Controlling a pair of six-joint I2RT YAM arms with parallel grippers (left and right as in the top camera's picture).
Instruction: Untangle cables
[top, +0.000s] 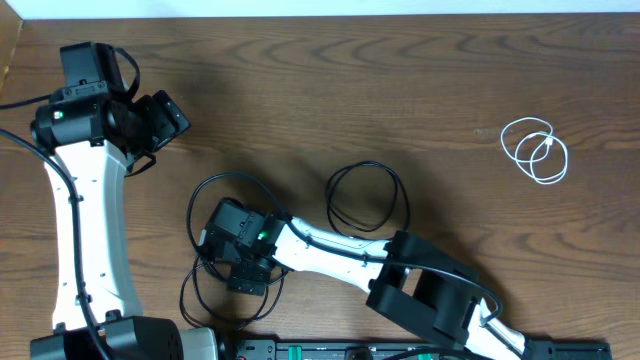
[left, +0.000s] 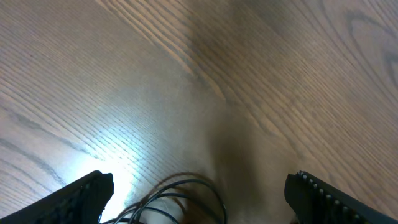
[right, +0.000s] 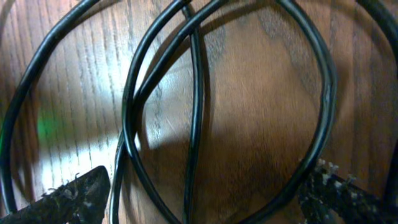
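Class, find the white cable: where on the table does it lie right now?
In the overhead view the white cable lies coiled at the right side of the table, well apart from the black cable near the middle.

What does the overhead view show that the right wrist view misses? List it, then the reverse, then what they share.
Only overhead: the white cable coiled alone at the far right of the table, the left gripper off at the upper left, and the black cable spread in several loops around the right arm. Only right wrist: a close view of black strands crossing one another in front of the open right gripper. Both: the black cable lying on the wooden table.
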